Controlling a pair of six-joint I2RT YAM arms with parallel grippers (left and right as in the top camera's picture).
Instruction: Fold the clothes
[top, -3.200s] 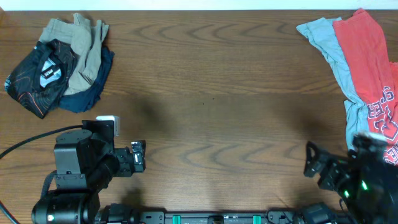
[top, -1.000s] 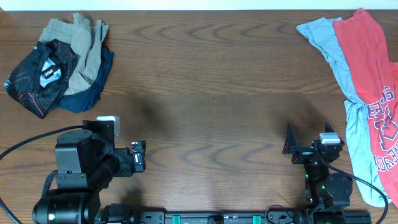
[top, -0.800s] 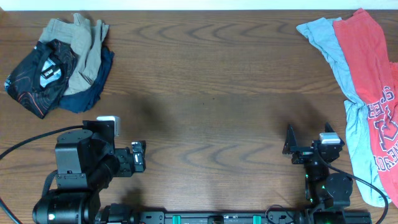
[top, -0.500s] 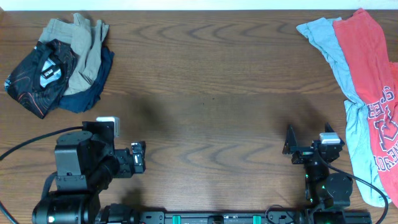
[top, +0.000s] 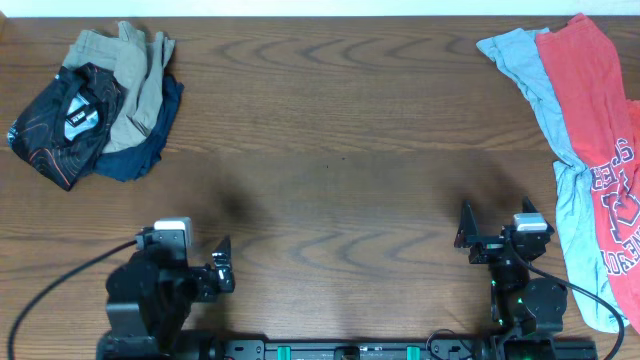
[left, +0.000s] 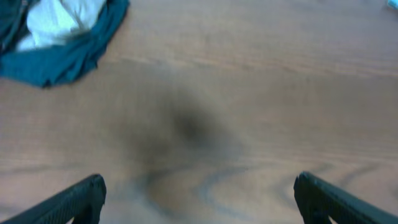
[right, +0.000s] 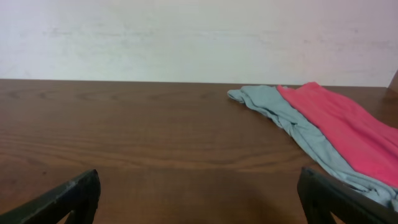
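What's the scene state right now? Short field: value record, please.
target: black jersey, crumpled, not yet folded
target location: far-left corner of the table
same pile: khaki shorts and navy garment, against the jersey
right side: red T-shirt lying partly over light blue T-shirt
left jaws: open, empty, over bare wood at the near edge
right jaws: open, empty, at the near edge, left of the T-shirts
contact: neither arm touches any cloth
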